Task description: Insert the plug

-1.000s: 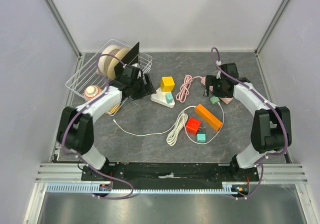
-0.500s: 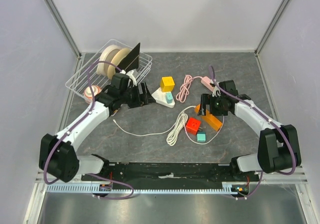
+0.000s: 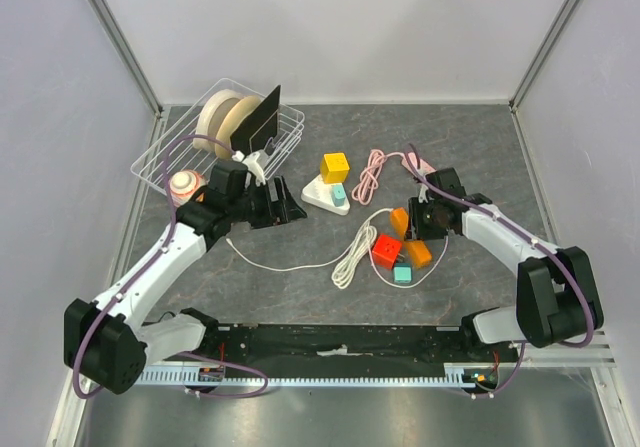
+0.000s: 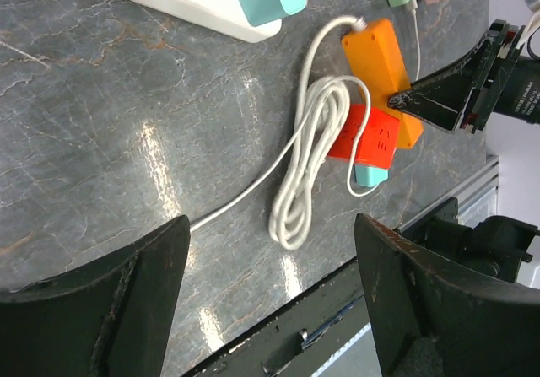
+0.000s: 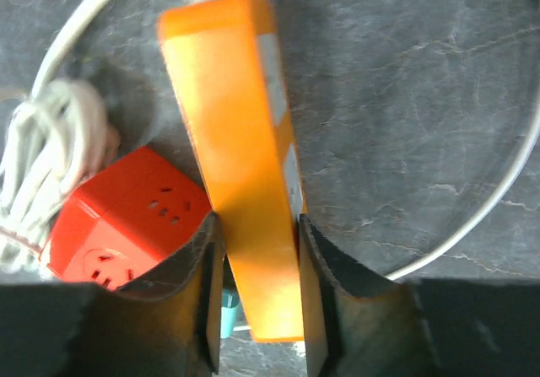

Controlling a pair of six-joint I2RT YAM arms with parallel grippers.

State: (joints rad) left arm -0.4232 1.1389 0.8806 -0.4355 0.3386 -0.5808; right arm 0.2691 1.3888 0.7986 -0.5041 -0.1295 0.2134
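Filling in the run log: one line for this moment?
right gripper: shut on orange power strip | left gripper: open, empty

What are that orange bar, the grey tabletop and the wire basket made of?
The orange bar looks like moulded plastic: smooth, with a slight sheen. The tabletop is stone-patterned grey with pale veins, and the light streaks show it is glossy. I cannot tell whether it is real stone or laminate. The basket is a thin white wire grid, probably coated metal.

Right gripper [image 3: 420, 227] over orange power strip [image 3: 419, 254]
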